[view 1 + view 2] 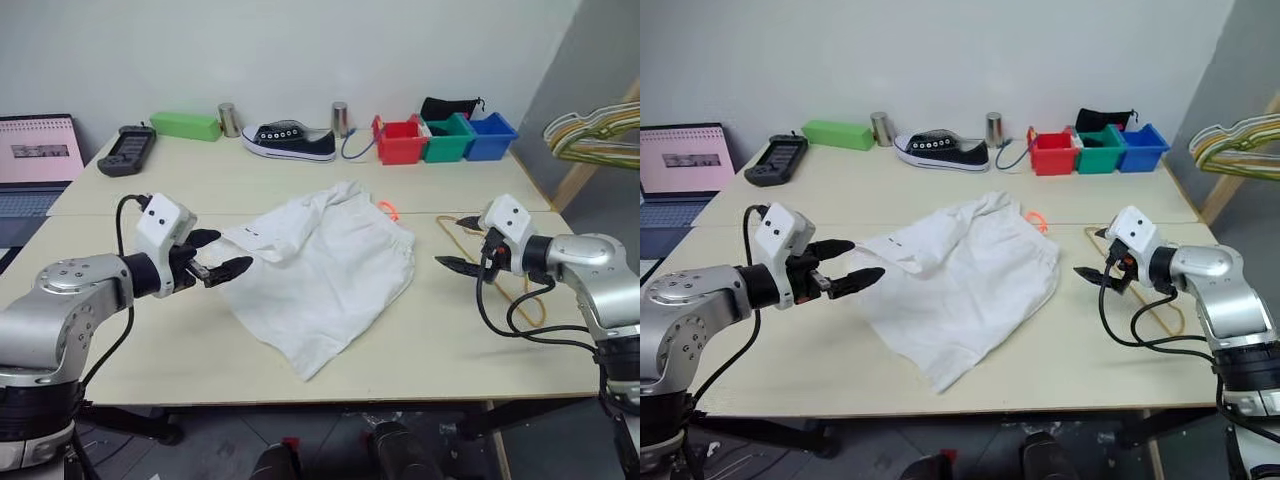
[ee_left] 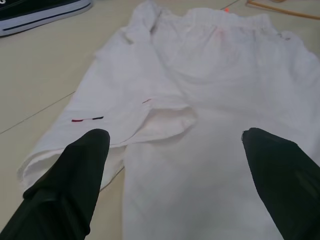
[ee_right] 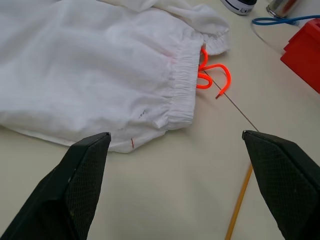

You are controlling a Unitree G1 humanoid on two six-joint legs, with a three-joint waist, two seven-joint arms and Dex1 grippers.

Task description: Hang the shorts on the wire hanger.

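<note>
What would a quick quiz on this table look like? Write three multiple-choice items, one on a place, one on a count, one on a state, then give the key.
1. Where does the wire hanger lie?
A. on top of the shorts
B. on the table beside the shorts, by the right gripper
C. inside the red bin

2. How many coloured bins stand in the row at the back of the table?
A. two
B. three
C. five

3. How are the shorts now?
A. lying loose on the table, not held
B. hung on the hanger
C. clamped by the left gripper

Key: 1 B, the wire lies past the waistband near the right gripper. 2 B, red bin, green bin, blue bin. 3 A, the left gripper has open jaws short of the cloth.
</note>
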